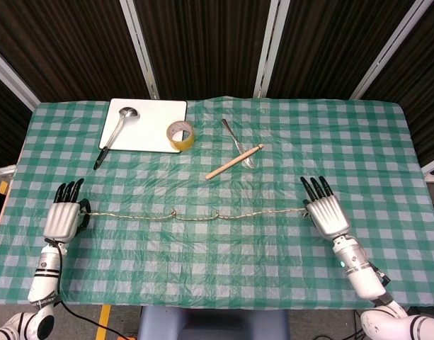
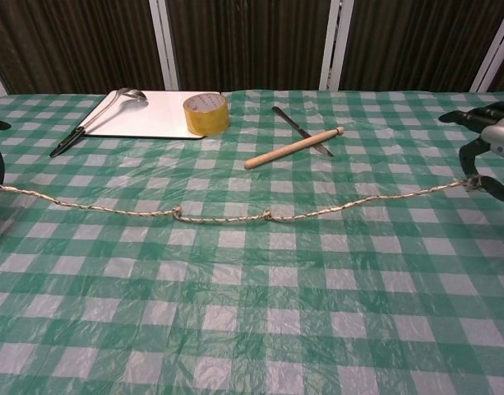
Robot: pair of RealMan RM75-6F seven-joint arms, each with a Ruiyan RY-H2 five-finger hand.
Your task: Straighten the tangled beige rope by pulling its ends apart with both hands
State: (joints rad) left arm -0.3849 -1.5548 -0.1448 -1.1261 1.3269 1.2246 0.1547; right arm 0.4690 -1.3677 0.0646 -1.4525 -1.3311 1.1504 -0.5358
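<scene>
Left hand (image 1: 61,218): palm down at the near left of the table, pinching the left end of the rope (image 1: 195,216). The chest view shows only the edge of this hand, with the rope running to it. Right hand (image 1: 326,215): palm down at the near right, its other fingers extended, gripping the right end; in the chest view the frayed tip sits between thumb and finger at the frame's right edge.

Rope: it lies across the near half of the table, running left to right between the two hands, which are well apart. It sags slightly toward its middle and rests on the cloth. Two small tight kinks or knots show near its centre, a short way apart; whether they are true knots cannot be told.

Progress, as judged: the pull is essentially made and the rope is nearly a straight line. What appears left is those two lumps, which a pull from the ends may only tighten, and letting go of the ends.

Surface: a green and white checked tablecloth (image 1: 358,142), wrinkled and glossy. At the far left a white board (image 1: 149,127) carries a ladle (image 1: 116,131), and a tape roll (image 1: 180,134) sits at its right edge. Further right a wooden stick (image 1: 233,161) lies across a knife (image 1: 235,139). All are well apart from the rope.

Room: dark slatted panels with pale framing behind the table.
</scene>
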